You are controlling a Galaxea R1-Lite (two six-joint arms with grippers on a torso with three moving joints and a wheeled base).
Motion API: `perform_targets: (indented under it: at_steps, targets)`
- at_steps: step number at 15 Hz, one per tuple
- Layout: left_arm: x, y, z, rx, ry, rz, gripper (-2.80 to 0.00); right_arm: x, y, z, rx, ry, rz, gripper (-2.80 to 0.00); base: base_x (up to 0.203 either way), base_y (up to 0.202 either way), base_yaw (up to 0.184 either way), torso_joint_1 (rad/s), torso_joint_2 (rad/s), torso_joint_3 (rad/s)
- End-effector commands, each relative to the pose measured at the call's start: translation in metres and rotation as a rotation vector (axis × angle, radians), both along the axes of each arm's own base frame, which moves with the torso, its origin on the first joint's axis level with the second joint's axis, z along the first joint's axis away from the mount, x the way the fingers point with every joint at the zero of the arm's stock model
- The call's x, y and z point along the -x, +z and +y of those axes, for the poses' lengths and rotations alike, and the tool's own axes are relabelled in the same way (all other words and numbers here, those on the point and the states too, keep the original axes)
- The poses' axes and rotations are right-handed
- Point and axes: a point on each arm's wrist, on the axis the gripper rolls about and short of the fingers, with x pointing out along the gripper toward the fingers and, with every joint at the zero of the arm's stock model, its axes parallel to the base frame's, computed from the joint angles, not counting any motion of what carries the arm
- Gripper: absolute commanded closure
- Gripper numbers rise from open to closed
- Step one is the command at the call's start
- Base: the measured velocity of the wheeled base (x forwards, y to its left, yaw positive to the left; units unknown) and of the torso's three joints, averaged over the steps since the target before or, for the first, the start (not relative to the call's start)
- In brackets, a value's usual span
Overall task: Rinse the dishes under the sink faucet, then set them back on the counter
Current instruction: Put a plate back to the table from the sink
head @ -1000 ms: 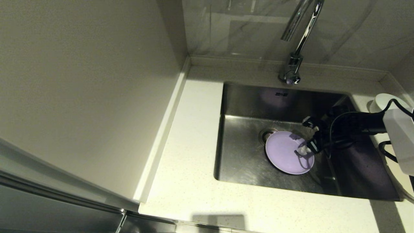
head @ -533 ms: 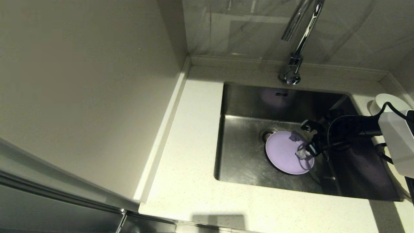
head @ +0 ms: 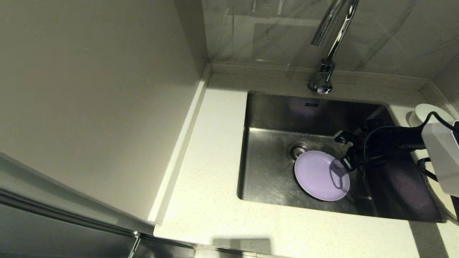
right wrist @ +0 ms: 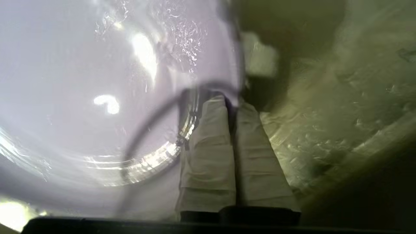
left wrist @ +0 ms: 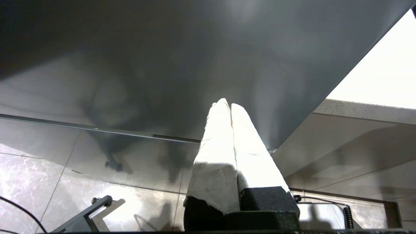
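While the right claw [head: 339,165] pinches its right rim, lavender plate [head: 317,175] tilts in the sink [head: 272,179], beside the drain [head: 297,149]

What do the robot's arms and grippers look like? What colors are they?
The right gripper is black with thin black cables looping around it, behind a white boxy arm piece. The left gripper has long, tapering fingers wrapped in white tape, on a black base.

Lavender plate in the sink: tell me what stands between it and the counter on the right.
The sink's right wall and my right arm are in the path. The right claw is shut on the lavender plate at its rim, low in the sink. The plate must rise over the sink's right wall to reach the counter, where a white bowl already stands.
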Motion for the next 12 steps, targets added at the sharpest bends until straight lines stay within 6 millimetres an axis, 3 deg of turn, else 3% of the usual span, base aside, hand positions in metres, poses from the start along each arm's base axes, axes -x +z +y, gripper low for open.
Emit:
perform_targets:
  at_steps: [1, 7, 12]
  targets:
    - [0.000, 0.000, 0.000, 0.001, 0.001, -0.003, 0.00, 0.000, -0.002, 0.000, 0.007, -0.001, 0.008, 0.00, 0.000, 0.000, 0.000, 0.000, 0.00, 0.000]
    - [0.000, 0.000, 0.000, 0.001, 0.000, -0.003, 0.00, -0.005, 0.013, -0.002, 0.023, -0.010, -0.094, 0.00, 0.000, 0.000, 0.000, 0.000, 0.00, 0.000]
    - [0.000, 0.000, 0.000, 0.001, 0.001, -0.003, 0.00, 0.001, 0.048, -0.012, 0.040, -0.036, -0.184, 0.00, 0.000, 0.000, 0.000, 0.000, 0.00, 0.000]
